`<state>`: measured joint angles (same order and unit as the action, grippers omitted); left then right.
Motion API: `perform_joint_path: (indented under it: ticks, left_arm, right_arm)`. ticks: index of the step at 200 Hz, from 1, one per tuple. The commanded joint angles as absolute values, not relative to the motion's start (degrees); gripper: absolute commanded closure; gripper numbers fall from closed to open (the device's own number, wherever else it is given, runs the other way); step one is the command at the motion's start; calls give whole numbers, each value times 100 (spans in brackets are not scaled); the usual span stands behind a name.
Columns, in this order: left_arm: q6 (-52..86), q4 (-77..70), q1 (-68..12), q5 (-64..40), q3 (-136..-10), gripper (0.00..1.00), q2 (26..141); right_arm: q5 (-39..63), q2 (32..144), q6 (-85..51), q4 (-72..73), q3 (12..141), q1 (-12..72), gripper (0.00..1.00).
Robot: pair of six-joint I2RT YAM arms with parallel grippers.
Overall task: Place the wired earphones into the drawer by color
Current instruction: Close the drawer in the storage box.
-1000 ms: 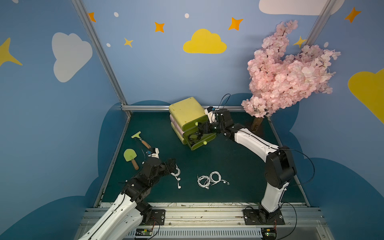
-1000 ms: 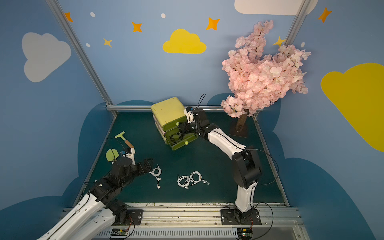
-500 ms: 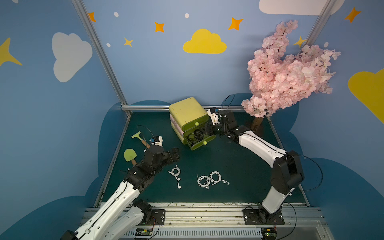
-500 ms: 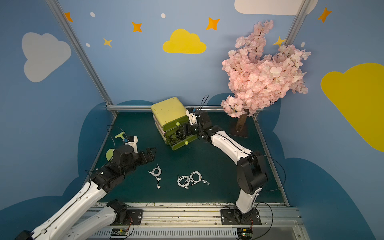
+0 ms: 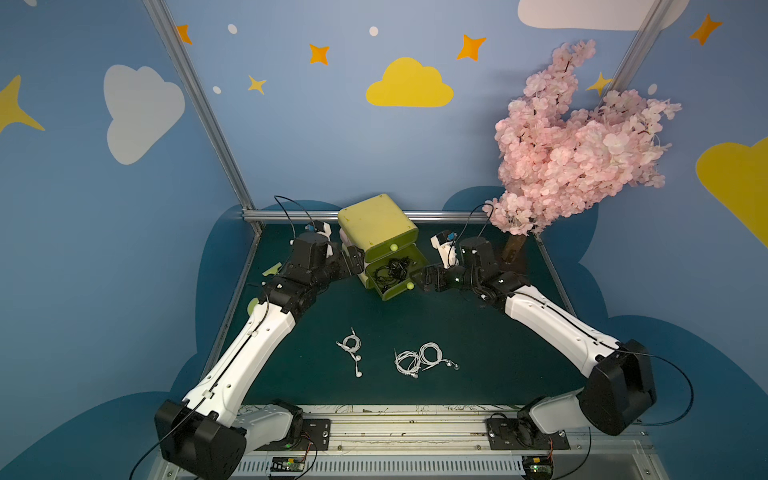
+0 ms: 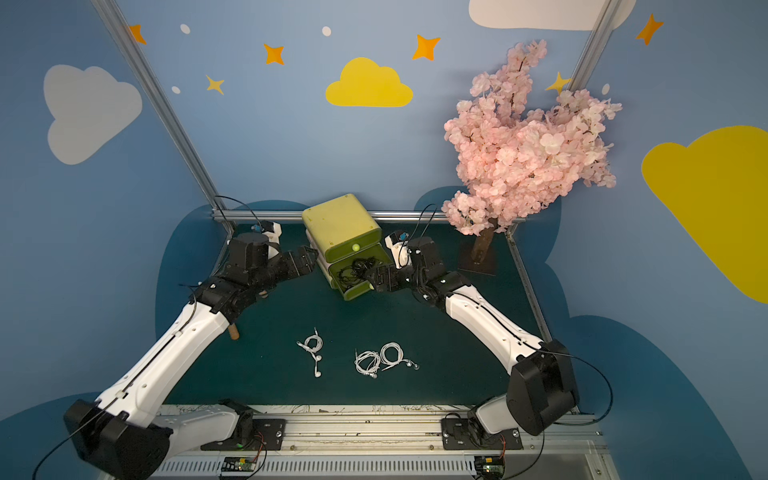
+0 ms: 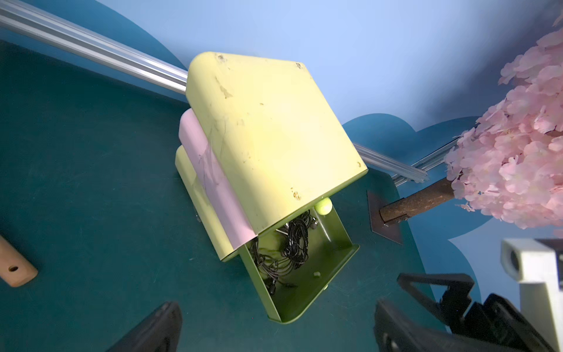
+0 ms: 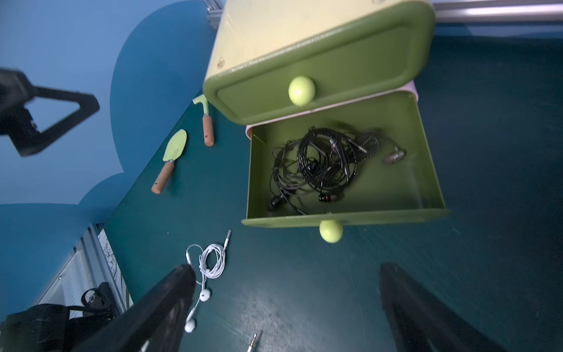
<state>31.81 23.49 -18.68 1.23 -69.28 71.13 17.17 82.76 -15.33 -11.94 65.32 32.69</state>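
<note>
A stacked green drawer cabinet [image 5: 376, 224] stands at the back of the mat. Its middle drawer [image 5: 395, 293] is pulled out, and a tangle of black wired earphones [image 5: 390, 270] [image 8: 323, 161] lies inside it. The top drawer [image 8: 320, 67] is shut. Three white wired earphones lie on the mat in front, one [image 5: 351, 345] apart and two [image 5: 419, 357] touching. My left gripper [image 5: 353, 259] stands open beside the cabinet's left side, holding nothing. My right gripper [image 5: 424, 278] is open and empty just right of the drawer's front, its fingers [image 8: 164, 307] wide apart.
A pink blossom tree [image 5: 577, 141] on a dark base stands at the back right. A green trowel [image 8: 172, 158] and a small hoe [image 8: 207, 122] lie at the left, partly under my left arm. A metal rail [image 5: 291, 215] runs behind the cabinet.
My right gripper has opened at the drawer and drawn back slightly. My left arm has swung from the white earphones at the front left up to the cabinet's left side.
</note>
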Motion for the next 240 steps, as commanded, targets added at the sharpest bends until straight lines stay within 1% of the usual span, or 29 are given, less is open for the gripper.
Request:
perform_joint_path:
  ticks: [1,51,120,193,240]
  left_arm:
    - [2953,2438,-1696,-187,-7189,0,7397]
    - [2673,2496,-1527,-127,-7847,0,8237]
    - [2424,2164,-1468,215,-8144,0,9043]
    - [2391,2064,-1378,155,-8585,0,9634]
    - [2417,2070,-1374,75,-8563,0,9712]
  right_arm:
    - [1757,8132,-1423,-1366,6317,3244,2]
    - [1916,8367,-1560,-1615,6231,3244,2]
    - [2210,8812,-1766,-1587,6328,3239,2]
    - [2486,9169,-2008,-1372,6501,3234,2]
    - [2583,9460,-2063,-1266,6787,3231,2]
